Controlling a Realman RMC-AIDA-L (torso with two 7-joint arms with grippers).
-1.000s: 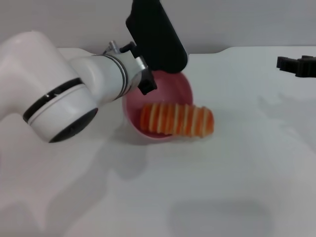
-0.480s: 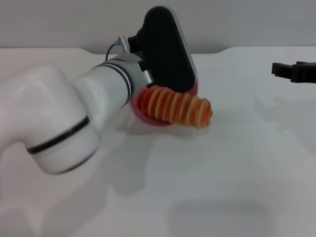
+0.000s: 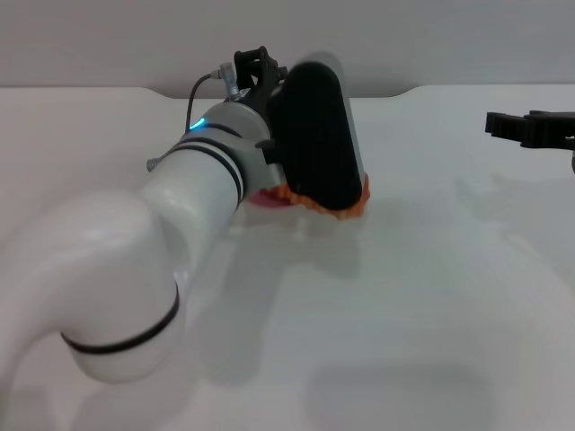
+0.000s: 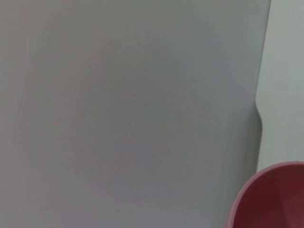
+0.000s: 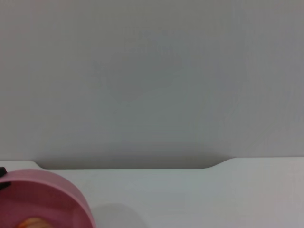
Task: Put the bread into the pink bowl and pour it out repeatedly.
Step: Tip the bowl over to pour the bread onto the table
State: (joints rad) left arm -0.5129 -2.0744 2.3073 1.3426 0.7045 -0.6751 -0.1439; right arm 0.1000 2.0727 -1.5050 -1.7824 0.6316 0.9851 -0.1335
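My left gripper is rolled over above the table's far middle, and its black body covers most of the pink bowl. Only a pink sliver of the bowl shows beside the wrist. The bowl is tipped over and held at its rim. The bread shows only as an orange ridged edge under the gripper body, well above the table. The bowl's rim also shows in the left wrist view. The right wrist view shows the bowl with a bit of orange bread in it. My right gripper is parked at the far right.
The white table spreads around the bowl, with open surface in front and to the right. A grey wall runs behind the table's far edge. My left arm's white forearm crosses the left half of the table.
My left wrist has rolled further, tipping the bowl more. Its black body now hides the bowl and most of the bread, which was sliding out over the rim to the right.
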